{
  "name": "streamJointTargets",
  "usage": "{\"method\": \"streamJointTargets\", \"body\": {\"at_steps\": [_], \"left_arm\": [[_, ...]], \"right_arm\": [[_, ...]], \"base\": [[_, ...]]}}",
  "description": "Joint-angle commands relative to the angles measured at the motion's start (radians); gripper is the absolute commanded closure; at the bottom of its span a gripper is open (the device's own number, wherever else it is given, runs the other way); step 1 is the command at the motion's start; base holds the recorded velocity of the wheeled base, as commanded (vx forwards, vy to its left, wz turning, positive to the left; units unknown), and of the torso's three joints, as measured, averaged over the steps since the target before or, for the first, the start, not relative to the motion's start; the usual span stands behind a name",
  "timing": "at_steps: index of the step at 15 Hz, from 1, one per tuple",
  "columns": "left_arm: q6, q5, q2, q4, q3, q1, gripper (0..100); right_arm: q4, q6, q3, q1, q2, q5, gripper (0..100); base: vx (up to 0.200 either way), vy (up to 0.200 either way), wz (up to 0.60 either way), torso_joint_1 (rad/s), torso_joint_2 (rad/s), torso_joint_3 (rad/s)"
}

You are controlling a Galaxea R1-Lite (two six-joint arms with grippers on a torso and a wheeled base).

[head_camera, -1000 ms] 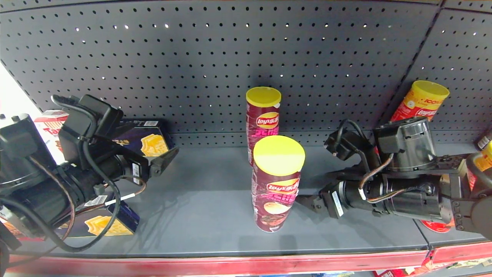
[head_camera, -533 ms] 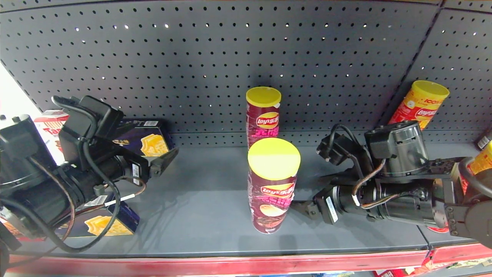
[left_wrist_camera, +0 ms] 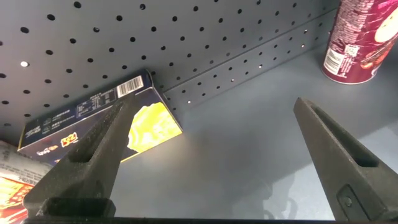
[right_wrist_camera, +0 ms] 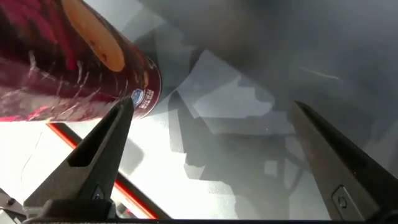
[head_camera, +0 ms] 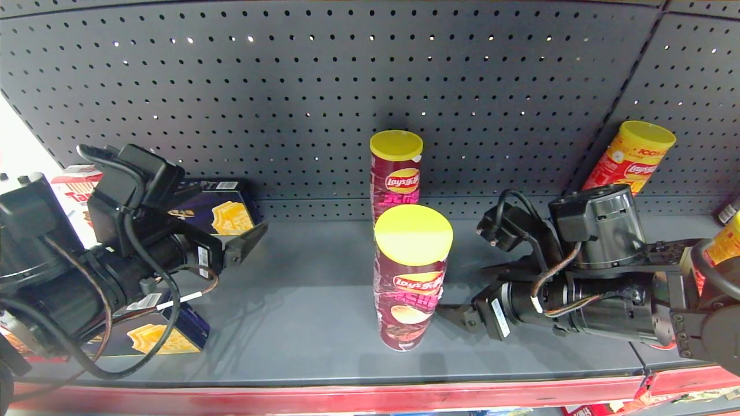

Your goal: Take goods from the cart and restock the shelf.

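At 9 o'clock our left gripper is wide open, empty. The tall dark-red cardboard can with yellow lid stands upright on the grey metal shelf. At 3 o'clock our right gripper, wide too, is just beside it; a sideways swing could topple it.

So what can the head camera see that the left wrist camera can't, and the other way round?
Head view extras: the front maroon can with its yellow lid, the yellow can at far right, the right gripper open beside the front can, and the shelf's red front edge. Left wrist view extras: both fingers of the left gripper, spread wide, and the white print patch low on a maroon can. Both share the dark blue box, the pegboard wall and the grey shelf.
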Motion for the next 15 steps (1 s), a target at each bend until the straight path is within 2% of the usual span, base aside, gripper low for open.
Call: {"method": "streamJointTargets", "body": {"at_steps": [1,9,13,15], "left_arm": [[0.0,-0.001,0.0,-0.001,0.0,0.0,0],[0.0,-0.007,-0.003,-0.001,0.006,0.006,0],[0.0,-0.007,-0.039,0.0,0.026,-0.003,0],[0.002,-0.008,-0.105,0.013,0.052,-0.008,0]], "right_arm": [[-0.001,-0.001,-0.004,0.003,0.001,0.0,0],[-0.001,0.001,0.013,0.005,-0.029,0.0,0],[0.001,0.002,0.018,0.0,-0.175,-0.017,0],[-0.001,0.002,0.039,0.0,-0.321,-0.048,0]], "base": [[0.0,0.0,0.0,0.0,0.0,0.0],[0.0,0.0,0.0,0.0,0.0,0.0],[0.0,0.0,0.0,0.0,0.0,0.0],[0.0,0.0,0.0,0.0,0.0,0.0]]}}
